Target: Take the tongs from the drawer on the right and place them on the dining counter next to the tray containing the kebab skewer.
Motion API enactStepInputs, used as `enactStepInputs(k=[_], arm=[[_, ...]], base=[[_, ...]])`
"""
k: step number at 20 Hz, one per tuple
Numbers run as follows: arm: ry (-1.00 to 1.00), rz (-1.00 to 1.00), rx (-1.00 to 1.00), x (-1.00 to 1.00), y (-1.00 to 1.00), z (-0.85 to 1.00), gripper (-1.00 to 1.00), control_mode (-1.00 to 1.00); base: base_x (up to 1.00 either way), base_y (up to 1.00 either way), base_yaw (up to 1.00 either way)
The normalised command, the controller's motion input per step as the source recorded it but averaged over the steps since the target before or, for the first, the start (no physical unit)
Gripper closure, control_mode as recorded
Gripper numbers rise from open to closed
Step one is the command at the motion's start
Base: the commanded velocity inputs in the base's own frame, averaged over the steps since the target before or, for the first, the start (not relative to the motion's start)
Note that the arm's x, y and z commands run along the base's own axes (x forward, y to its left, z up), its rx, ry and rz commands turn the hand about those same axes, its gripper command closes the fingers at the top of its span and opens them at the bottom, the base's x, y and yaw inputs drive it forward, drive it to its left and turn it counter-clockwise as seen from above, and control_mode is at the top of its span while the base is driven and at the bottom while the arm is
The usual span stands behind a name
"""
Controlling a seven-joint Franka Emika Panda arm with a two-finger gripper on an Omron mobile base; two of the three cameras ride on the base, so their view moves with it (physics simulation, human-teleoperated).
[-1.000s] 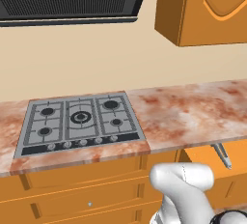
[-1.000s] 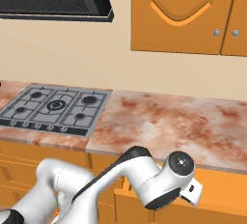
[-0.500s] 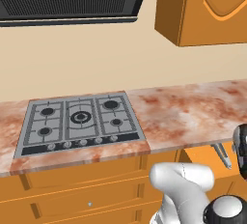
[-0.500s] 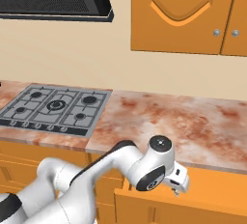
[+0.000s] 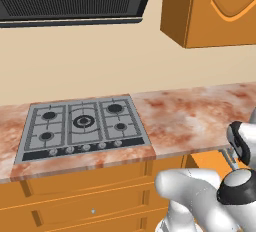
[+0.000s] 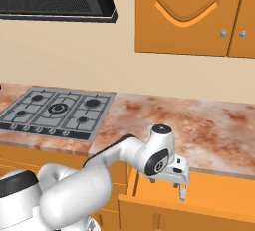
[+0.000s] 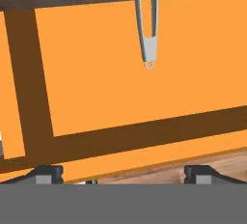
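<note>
End effector spread, empty — over open drawer; tongs apart, at far edge.

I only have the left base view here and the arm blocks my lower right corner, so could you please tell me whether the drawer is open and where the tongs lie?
Observer: Yes, the drawer is pulled out below the marbled counter edge; the right base view shows its orange floor.
Operator: Thank you. Are the tongs inside it?
Observer: They are. The hand view shows the tongs lying on the drawer floor toward the back, partly under the counter edge, with the joined, looped end pointing to the front.
Operator: And is the gripper ready to take them?
Observer: The gripper hangs over the open drawer with its jaws wide apart and nothing between them, well short of the tongs.
</note>
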Motion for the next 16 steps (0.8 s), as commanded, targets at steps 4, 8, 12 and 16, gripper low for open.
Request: enactStepInputs(k=[4,8,12,16], arm=[[0.01,0.02,0.00,0.00,0.00,-0.28,-1.00,-1.00],[0.00,0.04,0.00,0.00,0.00,-0.30,-1.00,-1.00],[0.00,0.06,0.00,0.00,0.00,-0.28,-1.00,-1.00],[0.01,0.06,0.00,0.00,0.00,-0.22,-1.00,-1.00]], base=[[0.00,0.00,0.00],[0.00,0.00,0.00],[0.00,0.00,0.00],[0.00,0.00,0.00]])
